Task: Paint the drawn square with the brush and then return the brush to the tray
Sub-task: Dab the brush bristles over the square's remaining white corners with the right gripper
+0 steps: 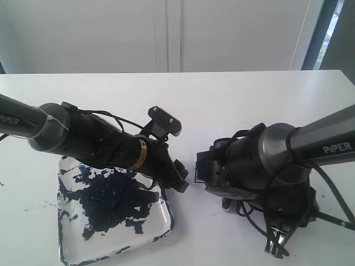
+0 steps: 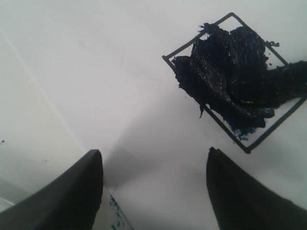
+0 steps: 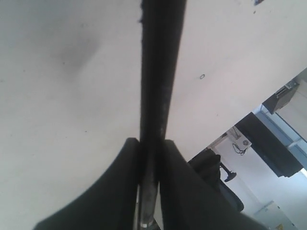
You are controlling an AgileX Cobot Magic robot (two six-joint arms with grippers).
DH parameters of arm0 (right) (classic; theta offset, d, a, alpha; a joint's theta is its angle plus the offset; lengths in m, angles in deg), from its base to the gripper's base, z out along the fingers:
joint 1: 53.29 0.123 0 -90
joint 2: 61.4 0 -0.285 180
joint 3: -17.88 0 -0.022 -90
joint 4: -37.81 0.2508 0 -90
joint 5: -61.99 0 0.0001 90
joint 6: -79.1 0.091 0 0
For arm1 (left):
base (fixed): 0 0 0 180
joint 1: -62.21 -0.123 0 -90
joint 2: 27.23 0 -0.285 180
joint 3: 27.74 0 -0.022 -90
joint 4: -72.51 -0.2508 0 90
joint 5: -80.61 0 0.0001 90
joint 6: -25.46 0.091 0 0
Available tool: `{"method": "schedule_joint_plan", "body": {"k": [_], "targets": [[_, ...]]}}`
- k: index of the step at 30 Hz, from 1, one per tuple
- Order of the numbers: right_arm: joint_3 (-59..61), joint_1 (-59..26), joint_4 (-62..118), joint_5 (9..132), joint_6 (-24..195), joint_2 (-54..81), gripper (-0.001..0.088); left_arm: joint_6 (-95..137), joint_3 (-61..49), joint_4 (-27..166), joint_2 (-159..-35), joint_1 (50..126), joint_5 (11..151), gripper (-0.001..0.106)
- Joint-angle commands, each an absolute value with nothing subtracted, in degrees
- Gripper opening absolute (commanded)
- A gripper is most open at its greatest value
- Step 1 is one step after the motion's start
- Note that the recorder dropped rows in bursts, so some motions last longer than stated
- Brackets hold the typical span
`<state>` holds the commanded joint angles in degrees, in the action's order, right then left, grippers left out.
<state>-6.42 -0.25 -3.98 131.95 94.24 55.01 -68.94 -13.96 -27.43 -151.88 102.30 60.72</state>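
The brush (image 3: 160,72) is clamped in the right gripper (image 3: 152,141). In the right wrist view we see its two dark fingers (image 3: 120,182) pressing the black handle from either side, and the handle runs on away from them above the white counter (image 3: 72,96). We cannot see the bristles in that view. The drawn square (image 2: 235,81) lies on the counter between the two arms, near the tray (image 1: 147,235). Its thin black outline shows in the left wrist view, and most of its inside is covered with thick, glossy dark blue paint, with bare white left along some edges. A dark, paint-heavy mass reaches into the square from the edge of that view; we cannot tell whether it is the bristles. The left gripper (image 2: 153,153) hangs over the counter near the square, its jaws spread wide with nothing between them. The tray sits on the counter under the left arm, blotched with dark blue paint across its middle.
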Motion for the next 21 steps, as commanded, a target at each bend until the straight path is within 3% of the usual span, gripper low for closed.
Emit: {"method": "schedule_joint_plan", "body": {"k": [21], "targets": [[-6.42, -3.99, -12.81, 131.95, 100.35, 55.12, 0.0000, -68.94, -13.96, -27.43, -151.88, 102.30, 60.58, 0.066]]}}
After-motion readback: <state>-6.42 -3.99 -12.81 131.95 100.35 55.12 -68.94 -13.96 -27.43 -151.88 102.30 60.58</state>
